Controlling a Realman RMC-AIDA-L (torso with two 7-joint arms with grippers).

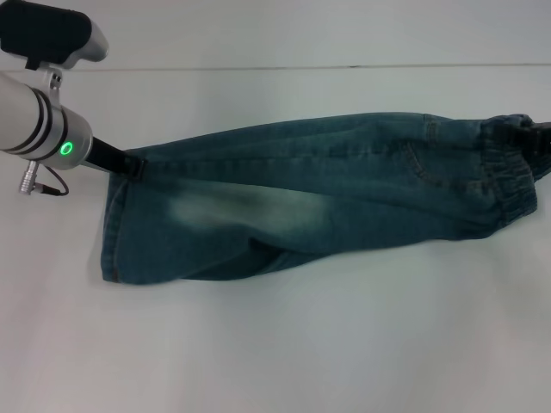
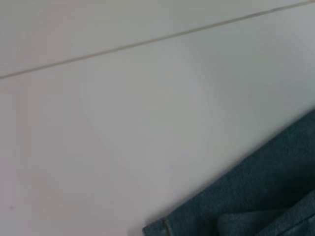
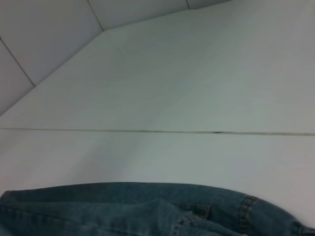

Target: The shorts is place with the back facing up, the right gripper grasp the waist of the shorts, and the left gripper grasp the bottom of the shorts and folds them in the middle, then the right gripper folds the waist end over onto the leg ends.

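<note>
The shorts [image 1: 318, 194] lie folded lengthwise across the desk [image 1: 275, 344]. At nine o'clock the left tool [image 1: 129, 163] pinches the leg hems [image 1: 114, 219]; at three o'clock the right tool [image 1: 516, 138] pinches the waistband [image 1: 508, 176]. Heavy denim may slip either shallow pinch, skewing the fold.

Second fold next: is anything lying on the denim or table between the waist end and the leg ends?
Nothing visible does. The shorts lie folded lengthwise; the right gripper is at the waist, the left gripper at the leg ends, bare denim between.
</note>
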